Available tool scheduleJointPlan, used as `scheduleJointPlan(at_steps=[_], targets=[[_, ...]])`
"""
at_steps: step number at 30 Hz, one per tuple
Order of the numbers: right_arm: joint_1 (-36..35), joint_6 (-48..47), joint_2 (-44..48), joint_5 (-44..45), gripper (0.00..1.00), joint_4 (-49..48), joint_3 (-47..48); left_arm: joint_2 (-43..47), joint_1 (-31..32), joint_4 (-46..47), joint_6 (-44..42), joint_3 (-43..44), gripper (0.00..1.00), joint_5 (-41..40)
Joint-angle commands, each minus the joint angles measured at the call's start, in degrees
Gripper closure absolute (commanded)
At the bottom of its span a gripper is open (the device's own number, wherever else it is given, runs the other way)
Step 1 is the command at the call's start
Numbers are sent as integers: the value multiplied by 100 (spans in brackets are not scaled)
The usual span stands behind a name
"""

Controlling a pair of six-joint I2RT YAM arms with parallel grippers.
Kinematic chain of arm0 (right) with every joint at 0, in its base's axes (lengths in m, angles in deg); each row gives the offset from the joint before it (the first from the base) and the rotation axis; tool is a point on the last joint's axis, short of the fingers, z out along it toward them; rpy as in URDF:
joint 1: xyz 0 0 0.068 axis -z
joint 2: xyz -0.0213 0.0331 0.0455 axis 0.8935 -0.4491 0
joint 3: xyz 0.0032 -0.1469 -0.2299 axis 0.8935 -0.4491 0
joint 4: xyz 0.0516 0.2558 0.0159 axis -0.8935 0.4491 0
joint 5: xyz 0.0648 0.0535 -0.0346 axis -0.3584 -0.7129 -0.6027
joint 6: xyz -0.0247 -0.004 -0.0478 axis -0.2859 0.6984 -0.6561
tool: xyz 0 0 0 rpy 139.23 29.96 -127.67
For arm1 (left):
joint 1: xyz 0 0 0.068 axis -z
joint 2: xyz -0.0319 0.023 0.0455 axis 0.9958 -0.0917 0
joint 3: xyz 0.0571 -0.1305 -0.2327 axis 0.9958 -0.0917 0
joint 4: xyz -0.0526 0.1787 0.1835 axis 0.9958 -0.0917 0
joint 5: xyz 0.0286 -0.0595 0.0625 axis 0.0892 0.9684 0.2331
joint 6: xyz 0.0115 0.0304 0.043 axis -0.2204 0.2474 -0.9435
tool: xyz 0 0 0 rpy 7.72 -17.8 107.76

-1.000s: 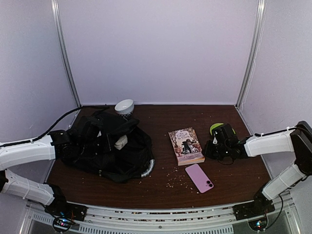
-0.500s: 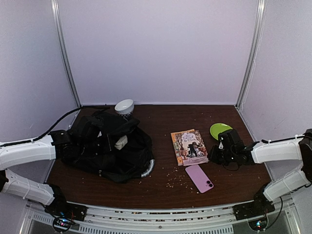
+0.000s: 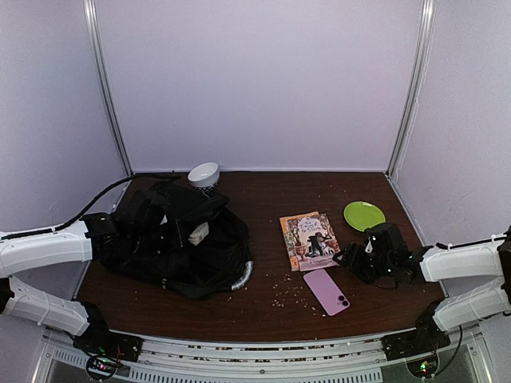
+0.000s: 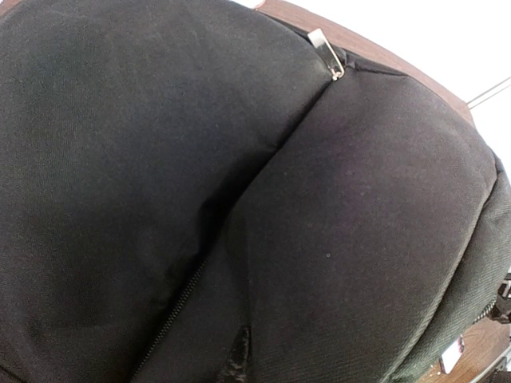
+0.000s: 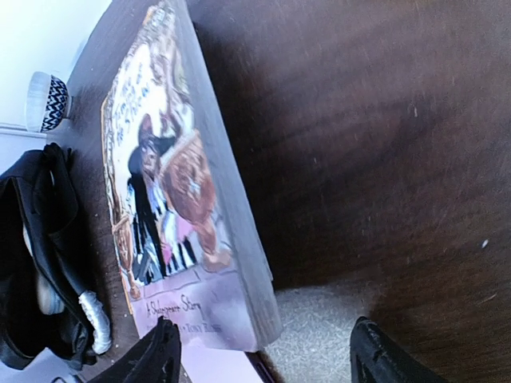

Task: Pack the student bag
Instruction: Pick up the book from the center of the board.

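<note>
Bag [image 3: 180, 247] is slumped on the L half of the table [image 3: 271, 199], a black heap w/ its grey-white handle [image 3: 241, 276] curling out at the near-R edge and a bowl [image 3: 204, 173] just behind it. L gripper [image 3: 116, 230] is shoved right up against the bag's L side. Its wrist cam is mostly black fabric, w/ a zip [image 4: 184, 303] running diagonal and a metal pull [image 4: 323, 49] up top. The fingers are hidden in the cloth. They're closed tight, but can't tell if any fabric is pinched btwn them. Over on the R side, R gripper [image 3: 350, 259] sits low by the near-R corner of the book [image 3: 307, 238], well apart from the bag. The book and a pink phone [image 3: 326, 290] lie btwn it and the bag. Its fingers [image 5: 164, 355] are spread wide, nothing held. From that wrist cam the book's near corner lies just ahead of the gap and doesn't seem to touch either tip. Green plate [image 3: 364, 215] is just behind that gripper. Same cam catches the bag far off past the book, handle end showing.
</note>
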Motion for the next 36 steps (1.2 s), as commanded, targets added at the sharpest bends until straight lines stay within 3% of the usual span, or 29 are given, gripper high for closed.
scheduleJointPlan(at_steps=[1,10,15,23,36], targets=[[-21,710,-247,-313,27,-1126,-371,-61,-38,291,81,23,100,104],[-26,1492,-1138,-505,31,-2857,-672,-19,-38,222,71,24,100,74],[-23,1735,-1459,-579,36,-3257,-781,7,-37,166,68,18,100,35],[-23,1695,-962,-187,64,-2980,-1010,-24,-38,163,55,48,100,29],[-21,1195,-208,113,100,-2099,-776,-6,-38,167,50,53,100,47]])
